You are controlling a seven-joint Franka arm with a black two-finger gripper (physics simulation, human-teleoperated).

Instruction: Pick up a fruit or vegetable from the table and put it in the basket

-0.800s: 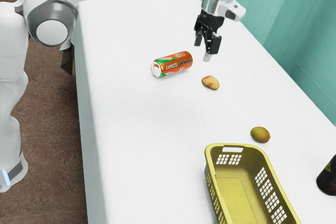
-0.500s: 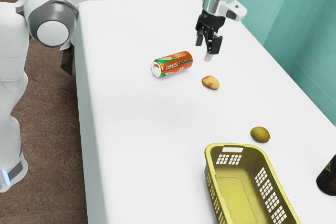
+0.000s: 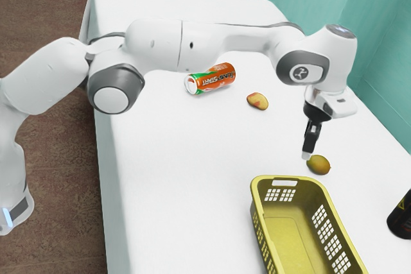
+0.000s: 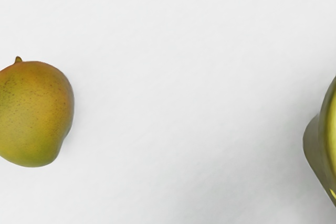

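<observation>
White surface (image 3: 173, 178), teal wall (image 3: 382, 68) behind. Green-and-orange mango (image 3: 318, 165) on the surface, just beside the black fingers (image 3: 307, 154) and lower than their tips, toward the exterior view's right. Long axis slants off that way too, stem nub (image 4: 18, 60) at its far end. Fingers nearly edge-on; cannot tell whether spread or pressed together. Skin speckled, orange near the nub, greener at the opposite end. Yellow latticed plastic basket (image 3: 289, 242) near the fingers, across from the mango. Likely step: lining up the grasp. Sideways correction needed before lowering, or a tip may roll the fruit.
</observation>
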